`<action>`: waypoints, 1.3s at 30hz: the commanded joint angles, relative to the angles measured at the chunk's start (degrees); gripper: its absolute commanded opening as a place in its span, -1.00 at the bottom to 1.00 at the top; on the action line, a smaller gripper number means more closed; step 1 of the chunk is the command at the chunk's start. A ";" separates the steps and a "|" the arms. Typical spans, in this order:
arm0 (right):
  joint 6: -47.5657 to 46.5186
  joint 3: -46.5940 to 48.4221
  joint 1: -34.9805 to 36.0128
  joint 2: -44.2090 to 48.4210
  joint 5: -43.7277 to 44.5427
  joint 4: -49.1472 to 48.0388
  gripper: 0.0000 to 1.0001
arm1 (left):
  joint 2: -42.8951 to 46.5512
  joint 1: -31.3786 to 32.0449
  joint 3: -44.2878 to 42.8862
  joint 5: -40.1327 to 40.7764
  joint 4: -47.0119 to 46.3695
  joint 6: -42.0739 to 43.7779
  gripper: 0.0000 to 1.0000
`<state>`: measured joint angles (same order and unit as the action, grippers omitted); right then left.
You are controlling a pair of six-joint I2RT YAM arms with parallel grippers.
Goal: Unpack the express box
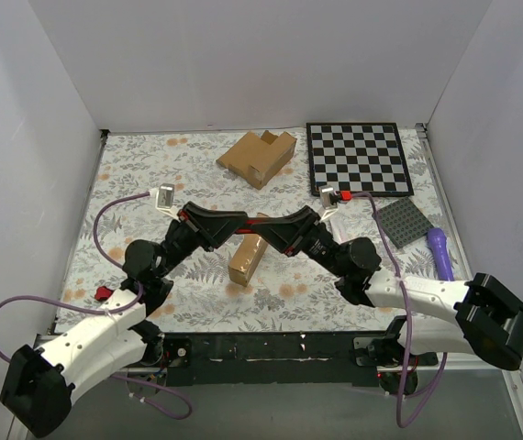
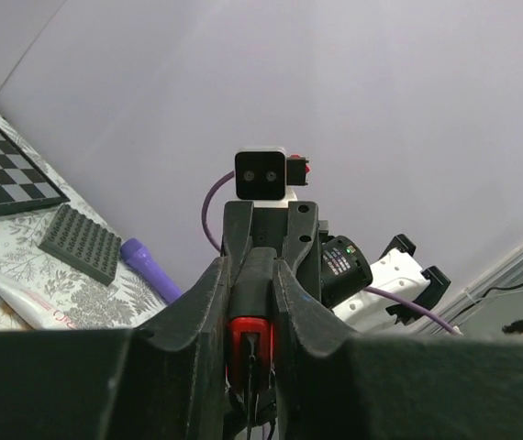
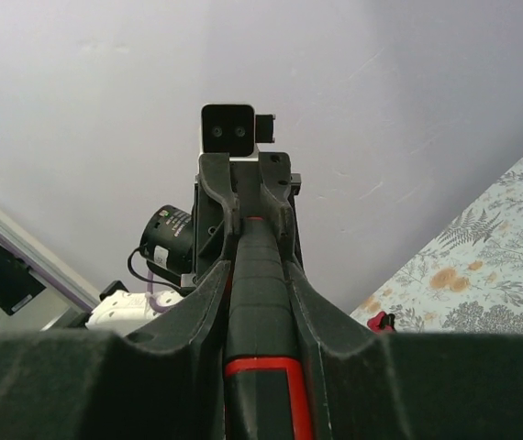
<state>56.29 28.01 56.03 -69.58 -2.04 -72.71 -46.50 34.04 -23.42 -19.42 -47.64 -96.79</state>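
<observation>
No writing can be read anywhere. The checkerboard point(image 2: 5, 170) carries only plain squares. In the left wrist view, the white tube point(image 2: 23, 298) lying near the checkerboard has faint reddish print along its side, too blurred to make out. Farther from the checkerboard, the round black motor housing point(image 2: 339, 266) on the opposite arm bears a small label with a green dot, its lettering too small to tell. The right wrist view shows a similar label on a motor housing point(image 3: 172, 236), equally unreadable.
</observation>
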 commanded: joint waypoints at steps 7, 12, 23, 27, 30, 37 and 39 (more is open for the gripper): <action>-16.03 9.08 -0.66 14.71 6.87 47.76 0.82 | -2.88 -2.30 -16.02 2.90 32.41 11.97 -1.00; -24.28 9.52 -1.27 22.99 12.49 63.10 0.87 | -8.77 -12.76 -21.93 -6.92 40.16 10.14 -1.00; -28.25 5.21 -1.19 36.71 13.03 74.10 0.81 | -18.35 -31.65 -14.82 -5.73 37.61 1.34 -1.00; -28.25 4.51 -1.19 38.20 11.62 77.18 0.74 | -22.47 -37.81 -14.02 -1.76 38.77 3.80 -1.00; -27.55 4.33 -1.27 38.20 12.76 79.38 0.72 | -28.70 -40.10 -13.23 -5.01 34.20 3.28 -1.00; -26.59 4.51 -1.19 38.03 12.85 81.85 0.70 | -40.85 -40.37 -16.40 -6.25 32.52 4.24 -1.00; -26.59 4.77 -1.19 38.03 13.38 82.55 0.70 | -42.00 -40.37 -16.13 -5.02 32.34 5.55 -1.00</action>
<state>29.76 32.45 54.85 -31.97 10.37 8.86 -87.48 -6.24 -37.63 -24.05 -12.51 -93.23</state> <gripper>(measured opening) 0.852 0.184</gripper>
